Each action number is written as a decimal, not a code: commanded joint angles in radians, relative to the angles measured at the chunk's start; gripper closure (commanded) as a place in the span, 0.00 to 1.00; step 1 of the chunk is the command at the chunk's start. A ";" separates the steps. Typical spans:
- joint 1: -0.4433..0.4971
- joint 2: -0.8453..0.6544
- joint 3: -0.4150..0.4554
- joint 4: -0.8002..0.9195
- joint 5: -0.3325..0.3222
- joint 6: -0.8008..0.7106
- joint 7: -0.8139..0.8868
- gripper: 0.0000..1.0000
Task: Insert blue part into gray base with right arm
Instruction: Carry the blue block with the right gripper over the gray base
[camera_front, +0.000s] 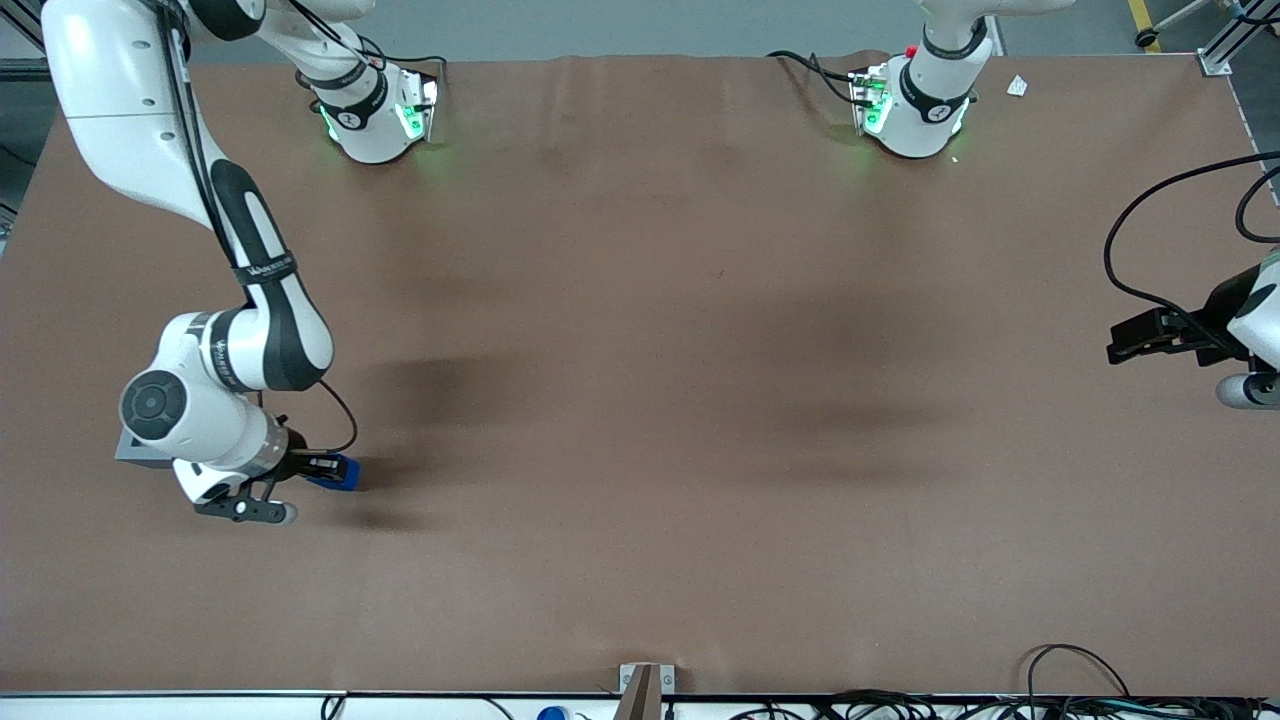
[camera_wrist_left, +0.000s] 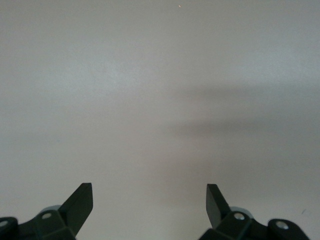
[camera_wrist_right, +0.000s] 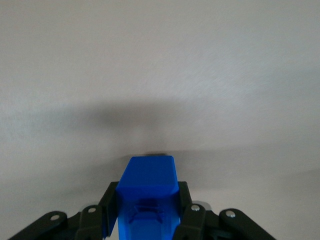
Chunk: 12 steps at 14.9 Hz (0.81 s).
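My right gripper (camera_front: 333, 470) is shut on the blue part (camera_front: 340, 471) and holds it low over the brown table, toward the working arm's end. In the right wrist view the blue part (camera_wrist_right: 148, 175) sits clamped between both black fingers (camera_wrist_right: 111, 201), with bare table under it, and the gripper (camera_wrist_right: 147, 195) closes on its sides. A light-gray corner (camera_front: 130, 449), apparently the gray base, shows from under the arm's wrist beside the gripper. The rest of it is hidden by the arm. It does not show in the wrist view.
The two arm bases (camera_front: 380, 115) (camera_front: 915, 105) stand at the table's edge farthest from the front camera. The parked arm's gripper (camera_front: 1150, 338) hangs at its end of the table. A small metal bracket (camera_front: 645, 685) and cables (camera_front: 1070, 690) lie along the nearest edge.
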<state>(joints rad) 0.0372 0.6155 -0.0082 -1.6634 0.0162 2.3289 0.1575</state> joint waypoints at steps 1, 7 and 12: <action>-0.043 -0.068 0.007 0.001 0.001 -0.061 -0.001 0.80; -0.134 -0.114 0.007 0.056 0.001 -0.164 -0.062 0.80; -0.209 -0.125 0.007 0.070 0.001 -0.226 -0.211 0.80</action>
<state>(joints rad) -0.1384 0.5068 -0.0154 -1.5912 0.0160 2.1369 -0.0009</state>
